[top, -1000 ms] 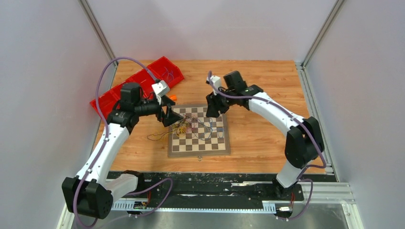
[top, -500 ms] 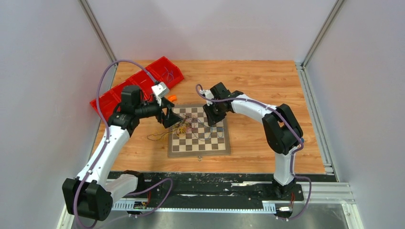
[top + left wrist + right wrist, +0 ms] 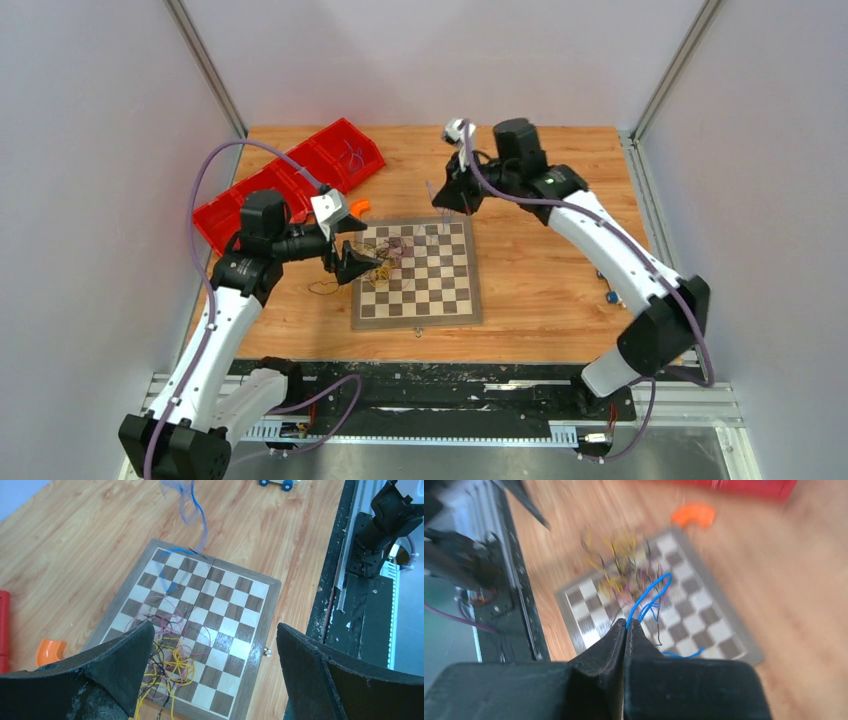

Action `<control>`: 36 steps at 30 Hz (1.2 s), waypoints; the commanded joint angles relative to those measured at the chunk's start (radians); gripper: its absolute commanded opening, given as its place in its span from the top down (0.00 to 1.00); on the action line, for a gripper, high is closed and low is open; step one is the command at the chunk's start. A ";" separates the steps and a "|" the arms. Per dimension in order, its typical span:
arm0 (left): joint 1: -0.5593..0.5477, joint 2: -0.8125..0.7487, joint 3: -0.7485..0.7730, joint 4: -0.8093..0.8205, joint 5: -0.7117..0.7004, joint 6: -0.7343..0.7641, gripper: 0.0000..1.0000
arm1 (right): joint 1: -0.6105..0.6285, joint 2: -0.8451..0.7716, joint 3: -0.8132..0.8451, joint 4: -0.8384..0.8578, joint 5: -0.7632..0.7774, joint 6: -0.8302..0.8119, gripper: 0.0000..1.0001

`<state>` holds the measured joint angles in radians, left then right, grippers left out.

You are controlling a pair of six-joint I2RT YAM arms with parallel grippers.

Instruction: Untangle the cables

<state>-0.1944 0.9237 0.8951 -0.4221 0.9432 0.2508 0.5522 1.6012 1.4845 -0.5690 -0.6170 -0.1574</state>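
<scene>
At the far left of the table I see a red bin (image 3: 300, 172). A small orange piece (image 3: 360, 206) lies just beside the far-left corner of the chessboard (image 3: 440, 292).

My left gripper (image 3: 215, 625) hangs over the board's left side, jaws spread wide, holding nothing.

The tangle of cables (image 3: 170, 661), yellow, black and purple wires, lies on the left part of the board. It sits directly below that gripper and close against one finger in the wrist view. A few strands spill off the board's left edge onto the table.

Further right, a blue cable (image 3: 649, 597) runs from the board up to my right gripper (image 3: 626, 625). That gripper is clenched on it, and the wire comes out from between the closed tips. The gripper sits above the board's far edge, well apart from the tangle. The right wrist view is blurred.
</scene>
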 commanded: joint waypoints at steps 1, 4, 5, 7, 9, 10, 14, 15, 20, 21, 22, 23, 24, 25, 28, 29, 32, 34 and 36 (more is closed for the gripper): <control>-0.009 -0.027 0.026 0.018 0.022 0.061 0.00 | 0.007 -0.121 0.124 0.087 -0.101 -0.025 1.00; -0.014 -0.010 0.057 0.049 0.020 0.051 0.00 | 0.008 -0.152 0.200 0.100 -0.069 -0.016 1.00; -0.018 -0.006 0.075 0.071 0.020 0.040 0.00 | 0.007 -0.159 0.227 0.106 -0.056 -0.013 1.00; -0.031 0.013 0.100 0.111 0.018 0.020 0.00 | 0.007 -0.167 0.279 0.120 -0.036 -0.008 1.00; -0.054 0.039 0.128 0.146 0.010 0.010 0.00 | 0.006 -0.170 0.322 0.139 -0.025 0.005 1.00; -0.072 0.059 0.139 0.168 0.001 0.007 0.00 | 0.006 -0.170 0.339 0.144 -0.025 0.013 1.00; -0.129 0.116 0.202 0.296 -0.031 -0.072 0.00 | 0.007 -0.171 0.367 0.165 -0.023 0.044 1.00; -0.142 0.127 0.222 0.326 -0.037 -0.123 0.00 | 0.008 -0.172 0.361 0.173 -0.023 0.059 1.00; -0.281 0.248 0.282 0.456 -0.097 -0.236 0.00 | 0.008 -0.176 0.360 0.209 -0.041 0.121 1.00; -0.293 0.262 0.278 0.465 -0.102 -0.265 0.00 | 0.008 -0.177 0.369 0.212 -0.041 0.126 1.00; -0.311 0.286 0.257 0.486 -0.122 -0.282 0.00 | 0.007 -0.182 0.377 0.213 -0.031 0.127 1.00; -0.314 0.296 0.238 0.502 -0.150 -0.298 0.00 | 0.006 -0.190 0.386 0.216 -0.016 0.127 1.00; -0.314 0.308 0.202 0.533 -0.171 -0.324 0.02 | 0.006 -0.201 0.394 0.219 0.006 0.126 1.00; -0.302 0.311 0.183 0.550 -0.192 -0.335 0.04 | 0.006 -0.211 0.403 0.221 0.030 0.122 1.00; -0.284 0.307 0.090 0.538 -0.178 -0.333 0.23 | 0.007 -0.235 0.446 0.231 0.075 0.127 1.00; -0.282 0.306 0.074 0.515 -0.167 -0.317 0.32 | 0.006 -0.239 0.463 0.235 0.081 0.134 1.00; -0.281 0.328 -0.013 0.467 -0.196 -0.228 0.47 | 0.006 -0.239 0.506 0.249 0.093 0.173 1.00; -0.260 0.356 -0.066 0.457 -0.228 -0.195 0.56 | 0.006 -0.239 0.527 0.256 0.108 0.190 1.00; -0.210 0.379 -0.111 0.477 -0.217 -0.206 0.73 | 0.006 -0.245 0.536 0.260 0.128 0.189 1.00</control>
<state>-0.4614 1.2682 0.8520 0.0368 0.7498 -0.0055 0.5587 1.3914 1.9652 -0.3717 -0.5438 -0.0151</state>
